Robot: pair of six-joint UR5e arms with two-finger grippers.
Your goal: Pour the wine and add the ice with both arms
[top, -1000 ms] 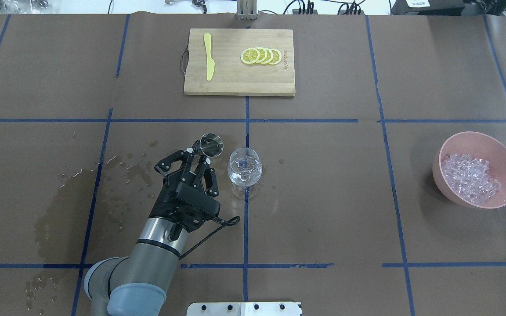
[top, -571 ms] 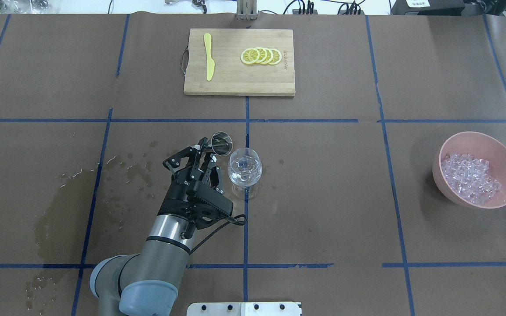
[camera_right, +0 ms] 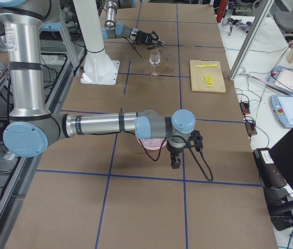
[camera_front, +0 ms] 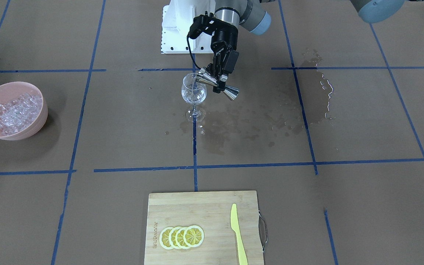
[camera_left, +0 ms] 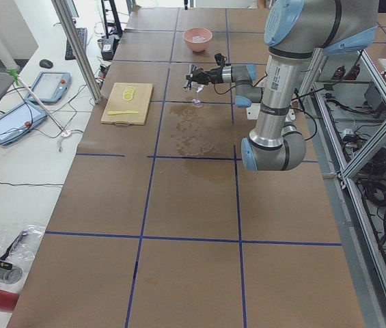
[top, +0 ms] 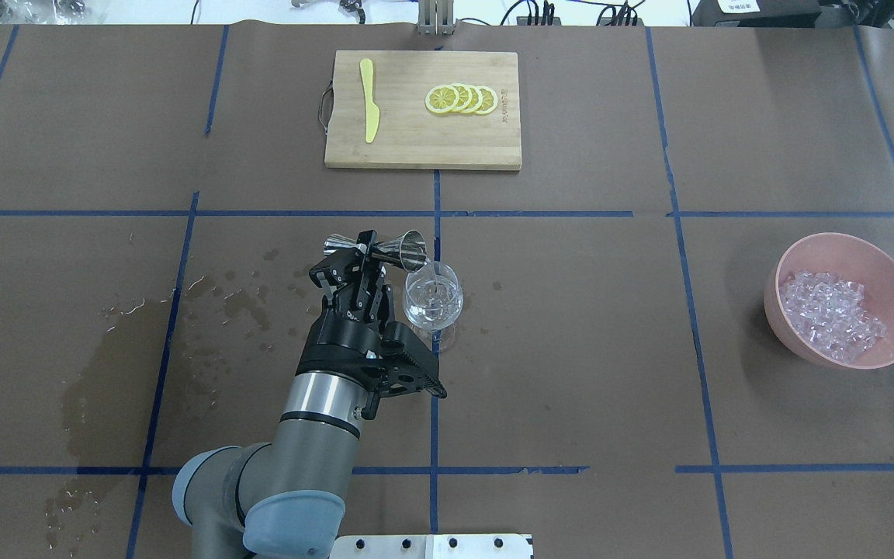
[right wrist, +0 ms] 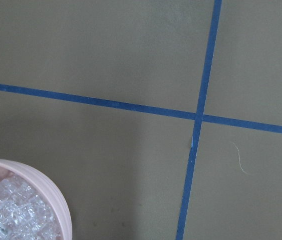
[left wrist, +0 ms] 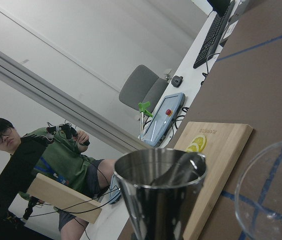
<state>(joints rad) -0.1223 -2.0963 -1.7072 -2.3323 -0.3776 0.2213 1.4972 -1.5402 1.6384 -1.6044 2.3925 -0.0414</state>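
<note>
My left gripper (top: pixel 369 250) is shut on a steel jigger (top: pixel 385 247), tipped sideways with its mouth at the rim of the wine glass (top: pixel 433 299). The glass stands upright and holds a little clear wine (top: pixel 431 309). From the front, the jigger (camera_front: pixel 217 85) leans over the glass (camera_front: pixel 193 94). The left wrist view shows the jigger (left wrist: pixel 160 195) beside the glass rim (left wrist: pixel 270 195). The ice (top: pixel 831 314) heaps in a pink bowl (top: pixel 893 279) at the right. My right gripper (camera_right: pixel 176 158) hangs near the bowl; I cannot tell if it is open. Its wrist view shows the bowl rim (right wrist: pixel 56 200).
A wooden cutting board (top: pixel 408 144) with lemon slices (top: pixel 461 99) and a yellow knife (top: pixel 369 101) lies at the far side. Wet patches (top: pixel 113 349) darken the brown paper left of the glass. The white pedestal (camera_front: pixel 177 29) stands at the robot's base.
My left wrist has rolled over, tipping the jigger from mouth-up to sideways with its mouth over the glass rim. The arm has shifted slightly right.
</note>
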